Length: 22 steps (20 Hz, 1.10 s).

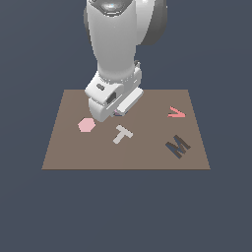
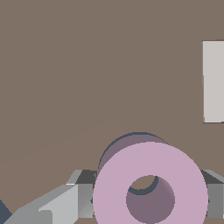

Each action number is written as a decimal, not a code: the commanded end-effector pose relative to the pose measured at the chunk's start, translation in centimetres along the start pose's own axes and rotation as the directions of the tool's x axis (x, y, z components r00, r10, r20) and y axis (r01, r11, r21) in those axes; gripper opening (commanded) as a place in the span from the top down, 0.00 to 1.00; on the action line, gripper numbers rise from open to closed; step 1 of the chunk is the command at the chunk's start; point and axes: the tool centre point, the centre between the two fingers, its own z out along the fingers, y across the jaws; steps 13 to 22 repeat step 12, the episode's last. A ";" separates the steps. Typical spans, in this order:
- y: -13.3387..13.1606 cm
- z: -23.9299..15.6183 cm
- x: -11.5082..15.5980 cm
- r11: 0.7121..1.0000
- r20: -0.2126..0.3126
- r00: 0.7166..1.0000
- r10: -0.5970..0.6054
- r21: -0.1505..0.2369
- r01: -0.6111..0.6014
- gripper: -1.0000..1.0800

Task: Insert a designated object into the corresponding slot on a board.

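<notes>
**Holding the lilac ring just over the navy slot**

Gripping the lilac ring [image 2: 151, 183] between its two grey fingers [image 2: 214, 199], the end effector [image 1: 118, 112] is closed on the piece — one finger shows on each side of the ring in the wrist view, pressed against its rim. In the exterior view the white arm [image 1: 118, 44] comes down from above and its wrist hides the ring almost wholly; only a sliver of lilac shows under the fingers.

Directly beneath the ring, the wrist view shows a dark navy arc — the slot [image 2: 127, 142] — peeking out past the ring's edge and again through its round hole. Ring and slot are nearly lined up, with the ring slightly offset; whether the ring touches the board cannot be told.

The brown board [image 1: 69, 152] lies flat, and the end effector is low over its far middle part. Toward the exterior view's left of it sits a pink hexagon [image 1: 86, 125]; just near of it lies a pale grey T [image 1: 122, 133]. Well apart, toward the exterior view's right, are a red V [image 1: 175, 112] and a dark M [image 1: 177, 146].
</notes>
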 end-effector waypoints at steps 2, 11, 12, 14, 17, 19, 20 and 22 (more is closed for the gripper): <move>0.0 0.5 0.0 1.000 0.000 1.000 0.000 -0.001 0.000 1.00; 0.0 0.5 0.0 1.000 0.000 1.000 0.000 -0.001 0.000 0.04; 0.0 0.5 0.0 1.000 0.000 1.000 0.000 -0.001 0.000 0.04; 0.0 0.5 0.0 1.000 0.000 1.000 0.000 -0.001 0.000 0.04; 0.0 0.5 0.0 1.000 0.000 1.000 0.000 -0.001 0.000 0.04; 0.0 0.5 0.0 1.000 0.000 1.000 0.000 -0.001 0.000 0.04; 0.0 0.5 0.0 1.000 0.000 1.000 0.000 -0.001 0.000 0.04; 0.0 0.5 0.0 1.000 0.000 1.000 0.000 -0.001 0.000 0.04</move>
